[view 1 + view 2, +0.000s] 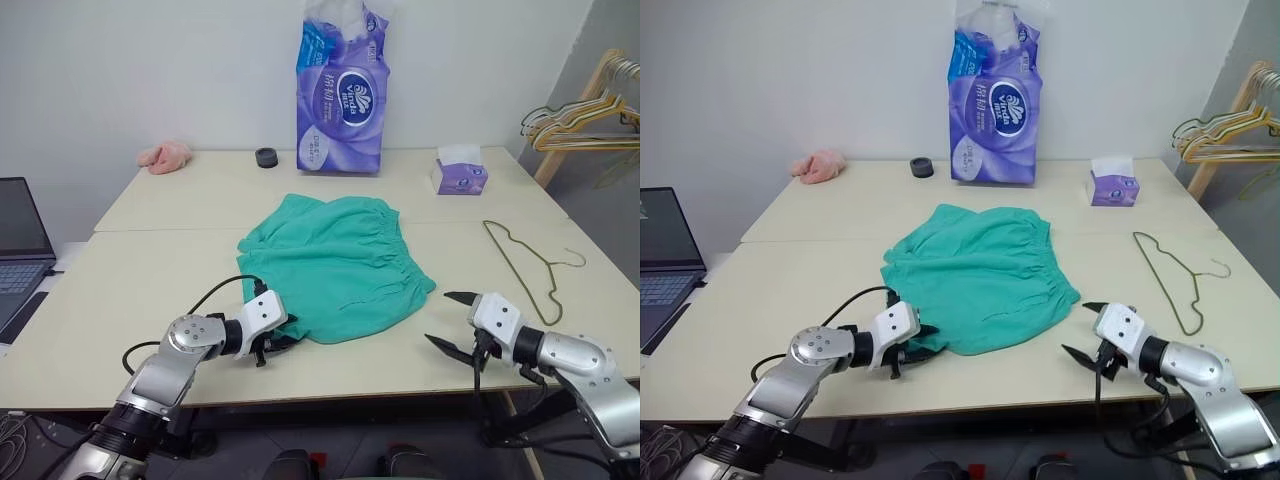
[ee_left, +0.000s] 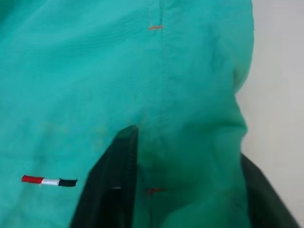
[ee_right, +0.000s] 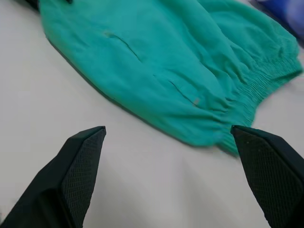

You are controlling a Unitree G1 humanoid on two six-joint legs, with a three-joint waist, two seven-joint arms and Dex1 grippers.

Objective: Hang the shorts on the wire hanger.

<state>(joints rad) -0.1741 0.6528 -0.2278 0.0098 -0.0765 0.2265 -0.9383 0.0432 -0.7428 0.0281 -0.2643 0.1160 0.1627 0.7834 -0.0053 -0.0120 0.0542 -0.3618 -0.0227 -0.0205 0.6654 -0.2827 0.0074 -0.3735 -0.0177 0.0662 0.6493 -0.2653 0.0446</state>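
As laid out on the pale table (image 1: pixel 150 290), one pair of teal shorts (image 1: pixel 335 260) is found at its centre, flat. One wire hanger (image 1: pixel 525 262) is placed well apart, toward the right edge. One pink cloth (image 1: pixel 165 156), one black ring (image 1: pixel 266 157), one tissue box (image 1: pixel 460 176) and one purple tissue pack (image 1: pixel 342 100) are ranged along the far side.

The left gripper (image 1: pixel 272 343) is closing on the shorts' near hem; in the left wrist view a small striped tag (image 2: pixel 49 181) is revealed. The right gripper (image 1: pixel 1088 332) is held wide apart, empty, just beside the waistband end.
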